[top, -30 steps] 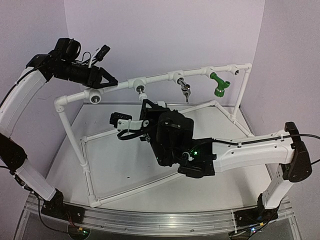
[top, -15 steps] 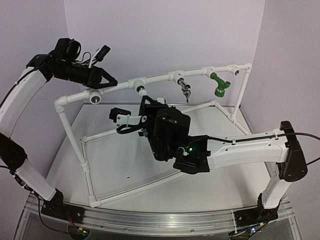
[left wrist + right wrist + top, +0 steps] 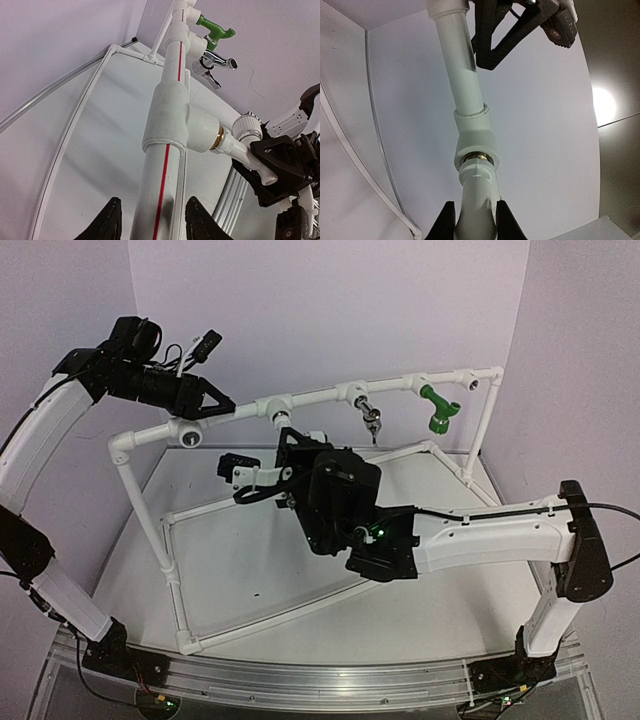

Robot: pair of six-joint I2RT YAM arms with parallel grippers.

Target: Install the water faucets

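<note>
Now pinching white faucet (image 3: 477,192) firmly w/ R gripper (image 3: 474,220), fingers shut on its body from both sides. Brass end butted into mouth of tee socket (image 3: 474,132) on top rail (image 3: 315,396) of pipe frame (image 3: 121,448), approx. mid-rail, w/ chrome faucet (image 3: 370,418) and green faucet (image 3: 438,407) further R on same rail. Straddling rail toward L corner w/ L gripper (image 3: 155,222), jaws narrow, one finger each side of pipe; can't tell whether clamped or just close.
</note>
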